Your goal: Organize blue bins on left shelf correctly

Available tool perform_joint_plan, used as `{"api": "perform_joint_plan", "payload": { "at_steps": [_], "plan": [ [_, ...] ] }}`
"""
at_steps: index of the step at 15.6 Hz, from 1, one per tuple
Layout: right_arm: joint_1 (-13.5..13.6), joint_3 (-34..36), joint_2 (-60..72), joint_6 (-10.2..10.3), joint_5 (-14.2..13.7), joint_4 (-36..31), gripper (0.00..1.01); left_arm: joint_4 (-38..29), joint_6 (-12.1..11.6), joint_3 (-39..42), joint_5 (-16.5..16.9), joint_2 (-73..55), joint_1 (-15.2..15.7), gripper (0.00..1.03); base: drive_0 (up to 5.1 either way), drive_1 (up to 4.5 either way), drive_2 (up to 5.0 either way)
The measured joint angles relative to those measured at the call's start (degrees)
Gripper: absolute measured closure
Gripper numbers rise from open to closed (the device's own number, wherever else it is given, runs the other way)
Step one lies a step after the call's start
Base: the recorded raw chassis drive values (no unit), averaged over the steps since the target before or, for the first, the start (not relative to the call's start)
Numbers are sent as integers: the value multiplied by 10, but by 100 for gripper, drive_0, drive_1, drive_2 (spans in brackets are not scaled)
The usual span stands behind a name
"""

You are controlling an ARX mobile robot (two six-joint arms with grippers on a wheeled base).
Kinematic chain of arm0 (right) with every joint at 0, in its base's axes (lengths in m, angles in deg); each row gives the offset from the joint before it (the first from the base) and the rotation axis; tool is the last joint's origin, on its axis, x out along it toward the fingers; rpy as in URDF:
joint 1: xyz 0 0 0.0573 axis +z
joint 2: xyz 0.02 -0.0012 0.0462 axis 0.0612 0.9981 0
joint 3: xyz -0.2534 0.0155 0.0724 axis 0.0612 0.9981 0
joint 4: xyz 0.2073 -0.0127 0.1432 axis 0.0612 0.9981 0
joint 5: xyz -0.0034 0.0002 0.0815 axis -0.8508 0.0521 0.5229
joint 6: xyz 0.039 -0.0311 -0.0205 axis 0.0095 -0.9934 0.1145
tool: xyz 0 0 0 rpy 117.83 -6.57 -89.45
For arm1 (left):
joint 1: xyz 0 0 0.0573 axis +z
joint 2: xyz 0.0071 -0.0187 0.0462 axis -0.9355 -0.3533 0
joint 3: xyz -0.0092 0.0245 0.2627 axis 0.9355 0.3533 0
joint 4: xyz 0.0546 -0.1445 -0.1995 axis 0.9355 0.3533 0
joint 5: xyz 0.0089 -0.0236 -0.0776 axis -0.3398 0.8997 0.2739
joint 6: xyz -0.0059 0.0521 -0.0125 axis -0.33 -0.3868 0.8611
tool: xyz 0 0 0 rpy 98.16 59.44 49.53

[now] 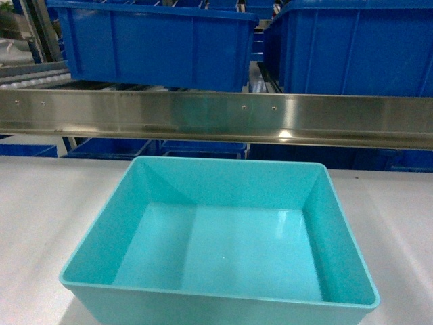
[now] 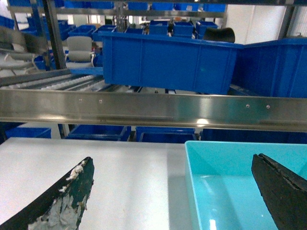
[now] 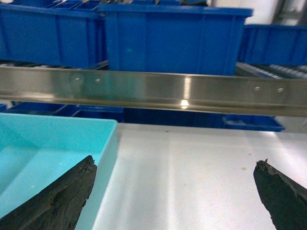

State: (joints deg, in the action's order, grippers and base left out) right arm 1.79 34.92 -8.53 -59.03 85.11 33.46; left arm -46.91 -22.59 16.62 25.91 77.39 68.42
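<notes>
The light turquoise bin (image 1: 223,250) stands empty and upright on the white table, just in front of the left shelf's steel front beam (image 1: 216,115). Neither gripper shows in the head view. In the left wrist view my left gripper (image 2: 172,160) is open wide. One finger (image 2: 72,191) is over the table and the other (image 2: 278,187) over the bin's inside, with the bin's left wall (image 2: 190,182) between them. My right gripper (image 3: 175,163) is open too. Its left finger (image 3: 67,196) hangs over the bin (image 3: 43,148), its right finger (image 3: 280,191) over bare table.
Two royal-blue ribbed bins (image 1: 155,47) (image 1: 352,51) sit on the shelf tier behind the beam. White roller rails (image 2: 72,84) run at the shelf's left. More dark blue bins (image 1: 108,147) lie under the beam. White tabletop (image 3: 192,172) spreads on both sides of the turquoise bin.
</notes>
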Motion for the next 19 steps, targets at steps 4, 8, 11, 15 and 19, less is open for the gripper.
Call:
{"api": "perform_joint_plan", "payload": {
  "at_steps": [4, 8, 11, 15, 19],
  "plan": [
    [90, -129, 272, 26, -9, -112, 3, -197, 51, -75, -62, -346, -23, 5, 0, 0, 0],
    [117, -205, 505, 39, -14, -142, 3, -262, 54, -154, -100, -611, -69, 5, 0, 0, 0],
    [139, -284, 619, 40, -7, -110, 3, -261, 58, -224, -119, -719, -68, 5, 0, 0, 0],
    [145, -328, 706, 37, -5, -94, 3, -252, 59, -259, -116, -781, -65, 5, 0, 0, 0],
    [145, -329, 726, 31, 11, -90, 3, -240, 66, -264, -121, -786, -68, 5, 0, 0, 0]
  ]
}}
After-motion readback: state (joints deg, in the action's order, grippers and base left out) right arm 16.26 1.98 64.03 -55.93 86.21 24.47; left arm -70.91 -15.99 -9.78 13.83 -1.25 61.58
